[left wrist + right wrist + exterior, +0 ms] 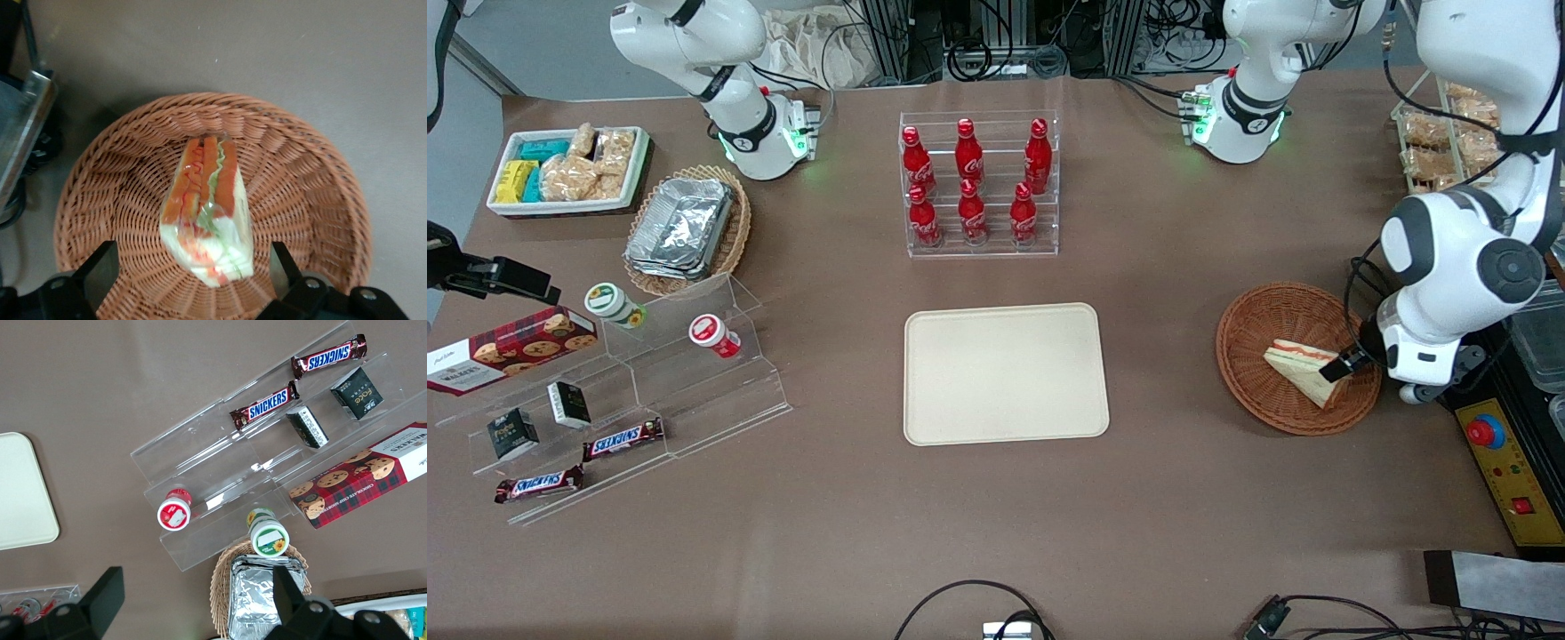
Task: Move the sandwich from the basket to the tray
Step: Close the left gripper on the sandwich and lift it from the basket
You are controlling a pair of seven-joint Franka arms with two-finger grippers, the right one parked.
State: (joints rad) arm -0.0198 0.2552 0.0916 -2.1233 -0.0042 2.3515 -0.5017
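The left arm's claw (1343,367) hangs low over the round reddish-brown woven wicker basket (1258,324), at the rim nearest the working arm's end of the desk. In the left wrist view we see its two dark fingers (100,270) spread wide, one on each side of the triangular wrapped sandwich of pale bread with orange-pink filling (208,213), touching neither face and gripping nothing. The sandwich lies flat in the basket (300,173), its filling edge uppermost in clear wrap.

The flat cream-beige rectangular tray with rounded corners (1005,373) sits bare at mid-desk, well apart from the basket, with open brown desk (1165,498) between them.

Legible writing: six red bottles (971,182) with white Coca-Cola script stand in a clear acrylic rack farther from the front camera than the tray. Toward the parked arm's end, a stepped clear acrylic stand (649,391) carries two "SNICKERS" bars (265,405), a red tartan "WALKERS" chocolate chip cookie box (363,477), two small dark boxes and two lidded cups. Beside it, a tan wicker basket holds silver foil trays (680,227).
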